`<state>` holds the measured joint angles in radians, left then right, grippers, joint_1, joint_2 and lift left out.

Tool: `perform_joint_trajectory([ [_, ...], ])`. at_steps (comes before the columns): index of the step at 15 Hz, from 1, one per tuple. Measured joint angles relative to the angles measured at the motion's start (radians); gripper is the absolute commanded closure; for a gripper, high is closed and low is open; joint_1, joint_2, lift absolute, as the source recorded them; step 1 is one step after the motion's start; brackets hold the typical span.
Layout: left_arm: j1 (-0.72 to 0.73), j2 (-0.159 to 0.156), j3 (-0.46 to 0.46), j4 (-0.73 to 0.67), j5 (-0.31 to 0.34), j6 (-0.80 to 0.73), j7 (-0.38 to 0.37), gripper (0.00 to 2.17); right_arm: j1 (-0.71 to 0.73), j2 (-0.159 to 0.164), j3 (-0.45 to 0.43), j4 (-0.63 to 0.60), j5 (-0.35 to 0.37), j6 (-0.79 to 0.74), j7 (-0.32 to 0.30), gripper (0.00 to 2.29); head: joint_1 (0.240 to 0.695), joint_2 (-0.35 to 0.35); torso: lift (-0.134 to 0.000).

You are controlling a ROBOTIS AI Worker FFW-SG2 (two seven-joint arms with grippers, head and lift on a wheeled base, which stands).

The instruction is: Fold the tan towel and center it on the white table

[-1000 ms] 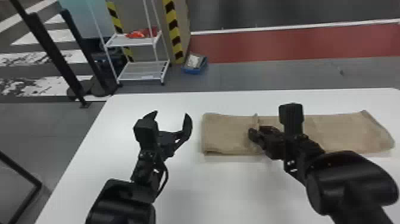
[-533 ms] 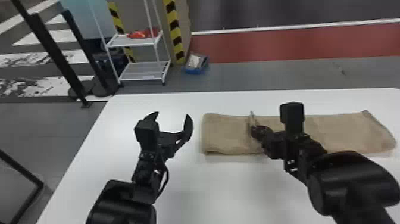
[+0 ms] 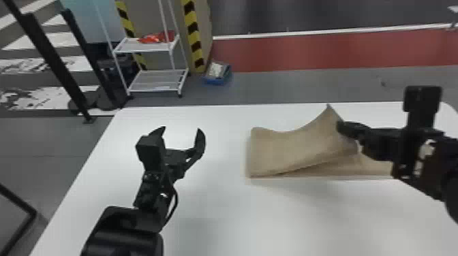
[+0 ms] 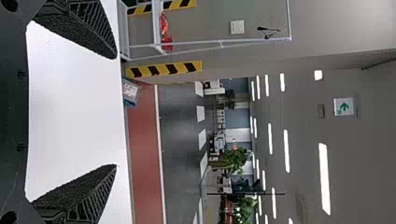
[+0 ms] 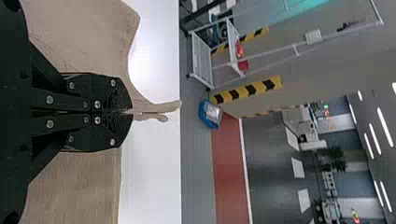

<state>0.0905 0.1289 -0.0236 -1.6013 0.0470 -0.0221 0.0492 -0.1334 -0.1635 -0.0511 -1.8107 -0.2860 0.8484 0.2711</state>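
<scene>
One fold looks part-made, right fingers (image 3: 349, 130) pinching the towel (image 3: 293, 149) up, left fingers (image 3: 200, 141) wide open, with finishing and centering on the surface (image 3: 218, 211) to come!

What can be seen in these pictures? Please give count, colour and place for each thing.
table: one, white, in front
towel: one, tan, table's right part, partly lifted
rack: one, white, behind table
bag-like item: one, red, rack's upper shelf
box: one, blue, floor beside rack
hazard strips: two, yellow-black, behind table
posts: two, black, left of rack
floor strip: one, red, beyond table
plants: count unclear, green, far off
sign: one, green-white, high up
lights: several, white, ceiling
left gripper: one, black, open, above table's left part
right gripper: one, black, closed on towel
arms: two, black, from bottom and right edges
</scene>
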Motion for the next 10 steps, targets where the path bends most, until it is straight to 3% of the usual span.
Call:
perform_joint_trajectory([
  [2,0.000,0.000,-0.003,-0.004,0.001,0.001,0.000,0.04,-0.011,-0.071,-0.089,0.020,-0.041,0.020,0.023,1.39,0.695,0.000,-0.113],
  [4,0.000,-0.001,-0.017,-0.005,-0.002,0.005,0.001,0.04,-0.020,-0.111,-0.127,0.109,-0.022,-0.009,0.070,1.39,0.695,-0.053,-0.113],
  [7,0.000,-0.003,-0.046,-0.005,-0.017,0.015,0.003,0.04,-0.014,-0.105,-0.110,0.165,0.060,-0.084,0.116,1.39,0.695,-0.075,-0.113],
  [10,-0.003,-0.003,-0.050,-0.004,-0.020,0.027,0.004,0.04,-0.017,-0.102,-0.131,0.150,0.047,-0.091,0.133,1.39,0.695,-0.076,-0.113],
])
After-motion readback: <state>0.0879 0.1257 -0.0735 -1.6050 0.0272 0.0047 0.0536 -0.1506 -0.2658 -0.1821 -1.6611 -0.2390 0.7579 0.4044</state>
